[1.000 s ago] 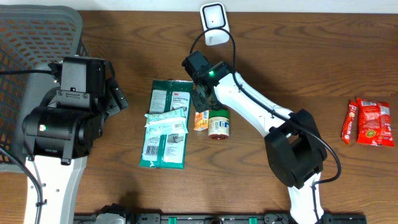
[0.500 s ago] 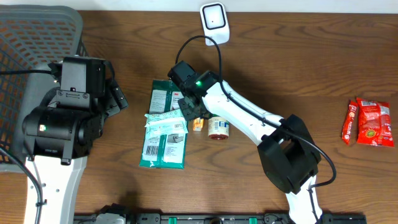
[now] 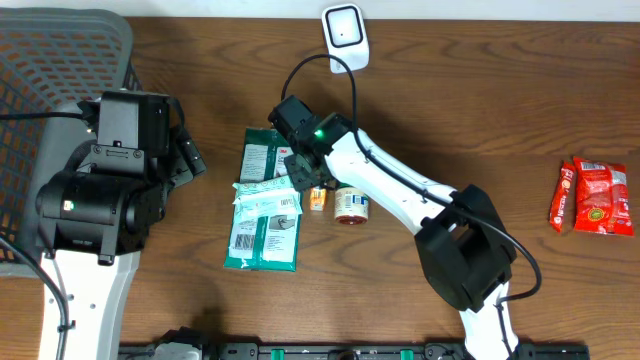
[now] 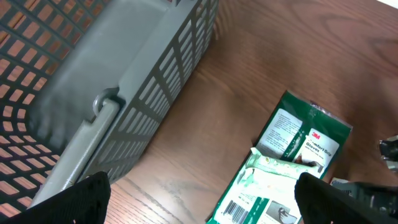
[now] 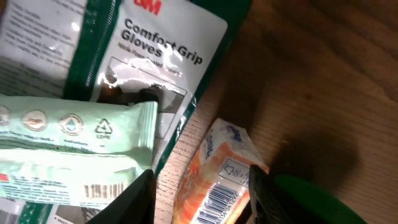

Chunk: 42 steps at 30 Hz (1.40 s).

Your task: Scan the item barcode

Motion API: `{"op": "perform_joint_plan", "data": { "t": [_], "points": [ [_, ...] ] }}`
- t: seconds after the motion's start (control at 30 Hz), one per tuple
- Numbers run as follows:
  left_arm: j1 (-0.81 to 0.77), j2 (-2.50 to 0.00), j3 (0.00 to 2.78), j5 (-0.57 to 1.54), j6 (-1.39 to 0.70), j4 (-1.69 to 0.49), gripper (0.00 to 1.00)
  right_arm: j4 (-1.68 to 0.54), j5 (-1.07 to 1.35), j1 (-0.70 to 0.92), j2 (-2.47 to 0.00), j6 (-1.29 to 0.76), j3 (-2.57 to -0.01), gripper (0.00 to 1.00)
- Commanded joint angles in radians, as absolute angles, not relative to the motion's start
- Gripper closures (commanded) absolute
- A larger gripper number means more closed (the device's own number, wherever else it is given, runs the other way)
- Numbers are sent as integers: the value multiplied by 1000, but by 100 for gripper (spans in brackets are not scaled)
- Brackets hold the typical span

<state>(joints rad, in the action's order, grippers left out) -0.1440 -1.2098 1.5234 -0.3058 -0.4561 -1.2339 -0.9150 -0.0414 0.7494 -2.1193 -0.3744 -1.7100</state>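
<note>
Basket (image 3: 60, 40): grey mesh, upper left of the overhead frame.
Left gripper (image 4: 205, 196): fingers released and spread wide, empty, over bare table beside the basket.
Glove pack (image 3: 265, 155): green, flat on the table, left of centre.
Pale green pack (image 3: 265, 195): lies across the glove pack.
Right gripper (image 5: 200, 196): fingers straddle the orange packet; a firm clamp cannot be confirmed.
Orange packet (image 5: 214, 177): centre of the table, just beside the glove pack, barcode visible.
Jar (image 3: 351, 203): green lid, right of the orange packet.
Scanner (image 3: 343, 35): white, top centre.
Red packets (image 3: 592, 197): far right.

White arm links (image 3: 390, 180) join black motor housings (image 3: 95, 200); the right gripper (image 5: 200, 198) is black.
</note>
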Motion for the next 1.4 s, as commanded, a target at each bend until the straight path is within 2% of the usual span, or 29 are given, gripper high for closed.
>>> {"op": "perform_joint_plan", "data": {
  "t": [0.0,0.3,0.33,0.37,0.53,0.67,0.87,1.37],
  "points": [
    [-139,-1208,1529,-324,-458,-1238,5,-927,-48,728,-2034,-366,-1757,53],
    [-139,-1208,1529,-324,-458,-1238,5,-1061,-31,593,-1946,-366,-1757,34],
    [-139,-1208,1529,-324,-458,-1238,5,-1067,-10,582,-1946,-366,-1757,27],
    [-139,-1208,1529,-324,-458,-1238,5,-1071,22,570,-1947,-366,-1756,1],
    [-139,-1208,1529,-324,-458,-1238,5,-1124,102,555,-1949,-366,-1737,1],
    [-139,-1208,1529,-324,-458,-1238,5,-1110,102,555,-1949,-454,-1704,12],
    [-139,-1208,1529,-324,-458,-1238,5,-1015,102,558,-1949,-539,-1595,14],
    [-139,-1208,1529,-324,-458,-1238,5,-796,101,558,-1949,-564,-1381,22]
  ]
}}
